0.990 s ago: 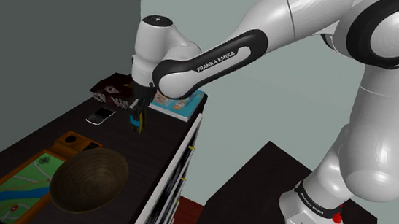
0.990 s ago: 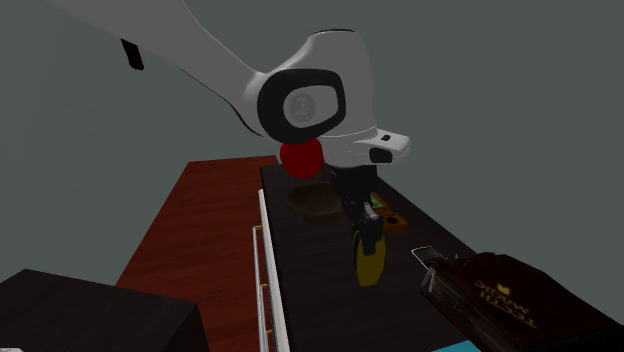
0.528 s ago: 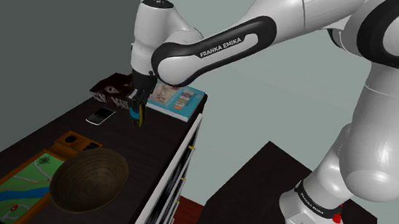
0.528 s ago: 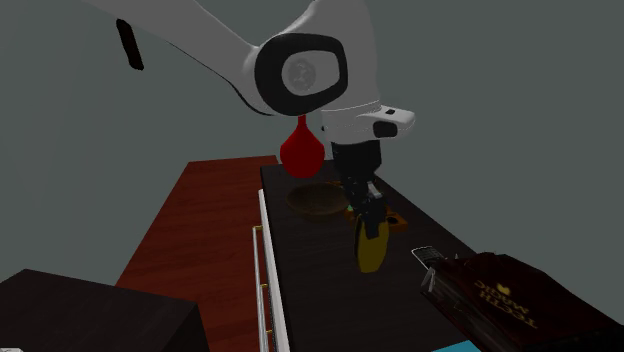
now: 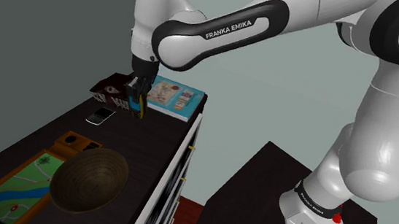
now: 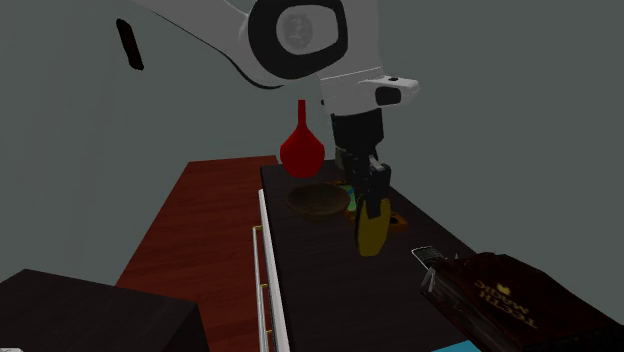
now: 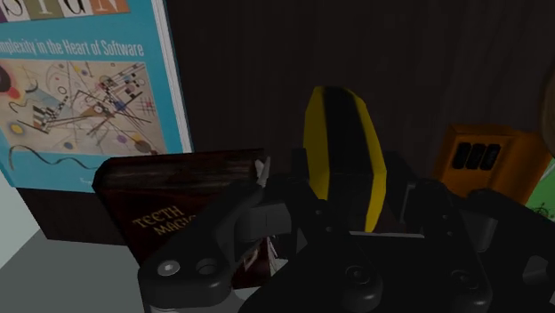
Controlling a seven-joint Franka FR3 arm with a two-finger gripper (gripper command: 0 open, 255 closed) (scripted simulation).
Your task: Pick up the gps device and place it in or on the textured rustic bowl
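Fingers (image 7: 236,218) of the all-black end effector (image 5: 139,99) are clenched on the yellow-and-black oblong gps device (image 5: 140,112), which hangs upright from them, apparently clear of the dark wooden counter (image 5: 157,144), though the dim second exterior view leaves that gap uncertain. The device hangs near a blue-bordered illustrated book (image 5: 176,99), a dark brown lettered book (image 5: 112,92) and a small pale phone (image 5: 102,116). The rough brown rustic bowl (image 5: 89,180) sits well apart, just beside an orange-framed flat map screen (image 5: 19,185). A red narrow-necked vase (image 6: 301,150) stands beyond the bowl.
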